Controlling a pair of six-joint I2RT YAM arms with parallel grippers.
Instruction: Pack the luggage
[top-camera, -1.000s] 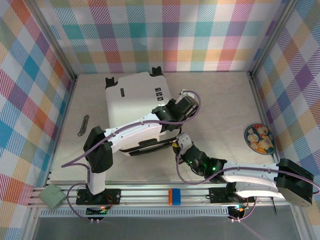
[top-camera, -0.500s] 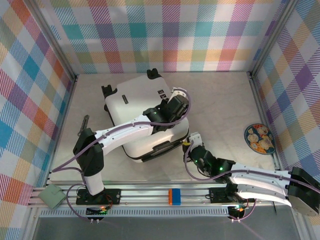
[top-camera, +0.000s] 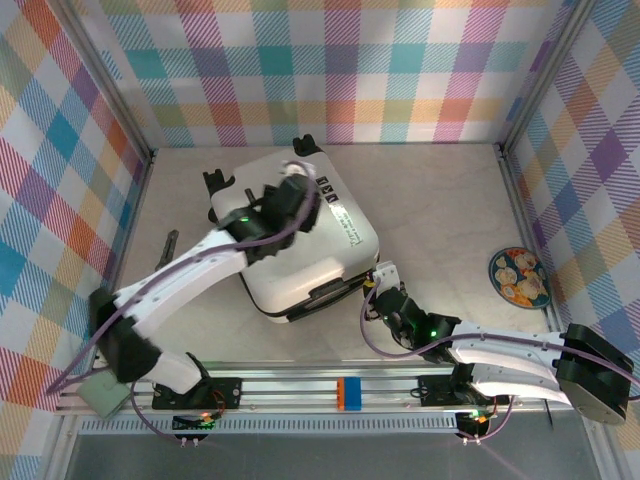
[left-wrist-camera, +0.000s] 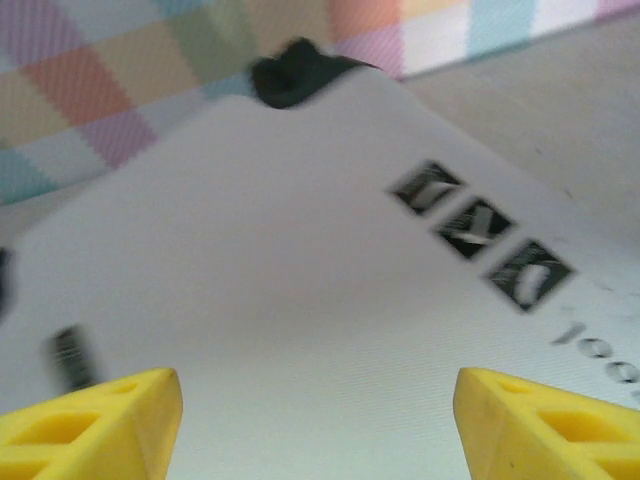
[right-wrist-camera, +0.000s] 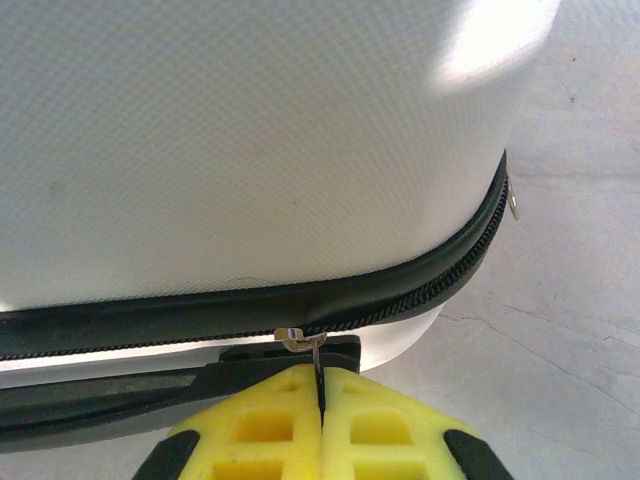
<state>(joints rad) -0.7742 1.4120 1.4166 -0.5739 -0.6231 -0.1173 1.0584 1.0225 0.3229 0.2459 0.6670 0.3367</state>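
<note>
Luggage (top-camera: 305, 245) lay closed and flat on the table (top-camera: 440, 200), left of centre toward the back wall. Its white hard shell faced up, with black wheels (top-camera: 306, 146) at the far edge and a black handle (top-camera: 322, 294) on the near side. From above I read it as a rounded rectangle turned slightly askew, with small dark printed marks (top-camera: 344, 224) toward its right side.

My left gripper (top-camera: 297, 185) hung over the far part of the lid. On the left wrist camera its yellow fingers (left-wrist-camera: 90, 420) stood wide apart with nothing between them, and three of the marks came up as dark squares, blurred.

The right wrist camera gave me what the overhead could not resolve. I saw the black zipper band (right-wrist-camera: 400, 290) running round the shell's corner, and the metal zipper pull (right-wrist-camera: 300, 340) pinched between the closed fingers of the right gripper (right-wrist-camera: 320, 400). Overhead, that gripper sat against the luggage's near right corner.
</note>
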